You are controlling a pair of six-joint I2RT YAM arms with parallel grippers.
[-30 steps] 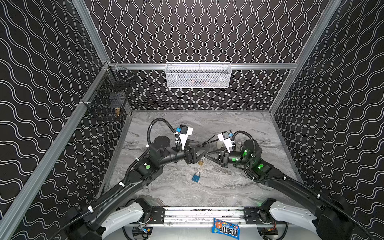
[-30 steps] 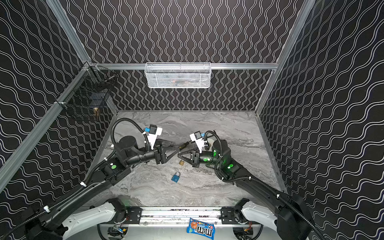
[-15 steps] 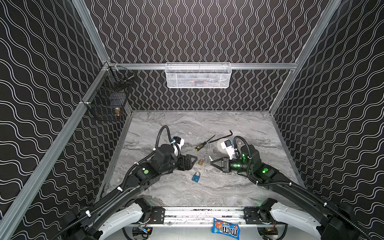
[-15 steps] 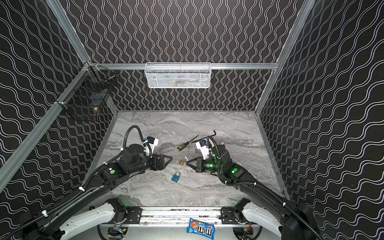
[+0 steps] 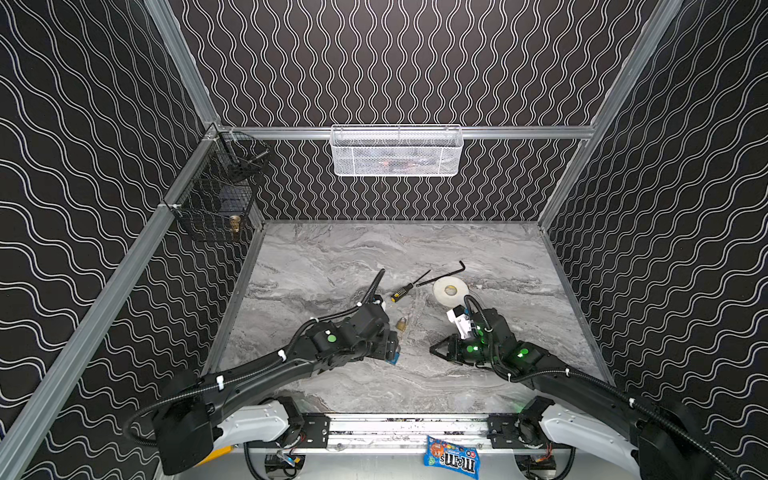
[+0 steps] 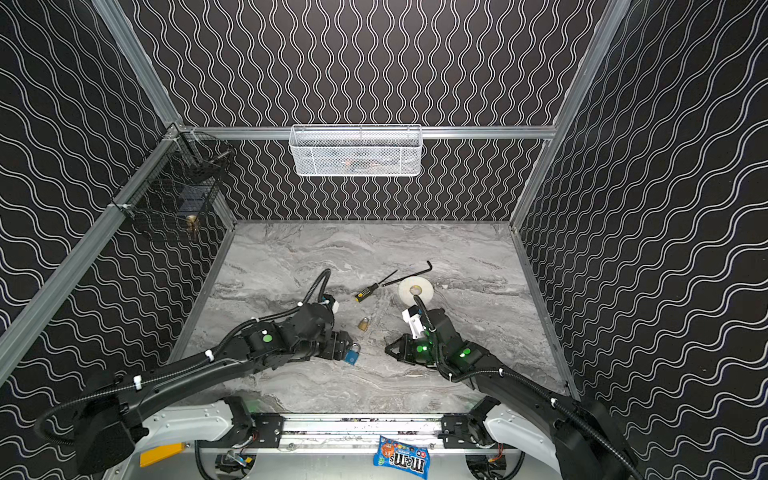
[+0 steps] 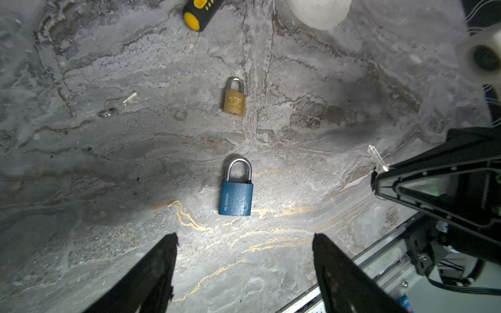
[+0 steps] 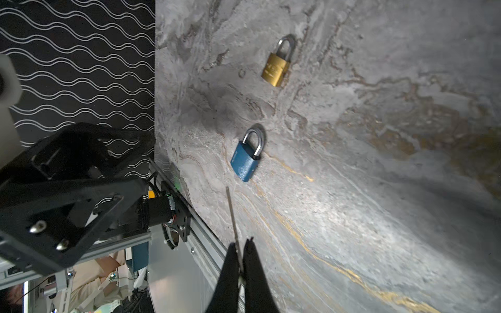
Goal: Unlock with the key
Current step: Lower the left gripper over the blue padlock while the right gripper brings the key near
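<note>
One key [image 8: 232, 216] pinched edge-on in the closed right gripper [image 8: 241, 242], blade jutting beyond its tips, apart from the blue padlock [image 7: 235, 197] lying flat on the marble tabletop [image 7: 352, 81]. Spread wide and empty, the left gripper [image 7: 245, 235], just short of that padlock. Farther on, brass padlock [image 7: 234, 101]; off to its side, apart, a second key [image 7: 118, 104]; beyond, screwdriver [image 7: 198, 13] handle.

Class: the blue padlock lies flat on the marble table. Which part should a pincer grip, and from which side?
Probably the rectangular body of the blue metal padlock, across its two side edges, from above: it lies flat, and its silver shackle is thin.
</note>
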